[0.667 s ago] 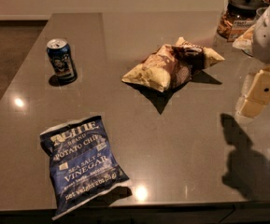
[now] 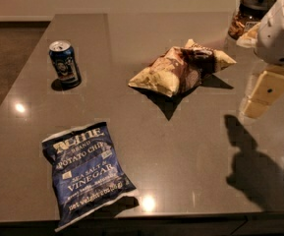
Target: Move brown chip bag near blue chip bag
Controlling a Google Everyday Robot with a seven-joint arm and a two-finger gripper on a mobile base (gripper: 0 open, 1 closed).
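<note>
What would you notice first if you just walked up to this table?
Probably the dark blue chip bag lying flat at the front left of the grey table. Next, the crinkly brown chip bag in the middle, and the robot's pale gripper hanging above the table to its right, not touching it.

The pincer (image 2: 259, 98) hangs in the air at the right edge, pointing down and leftward.

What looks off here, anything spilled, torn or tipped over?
Nothing stands out. The brown chip bag is crumpled but no chips have spilled; the blue chip bag lies flat near the front edge; the can stands upright; the jar has its lid on. The gripper hangs above the table at right, apart from both bags.
</note>
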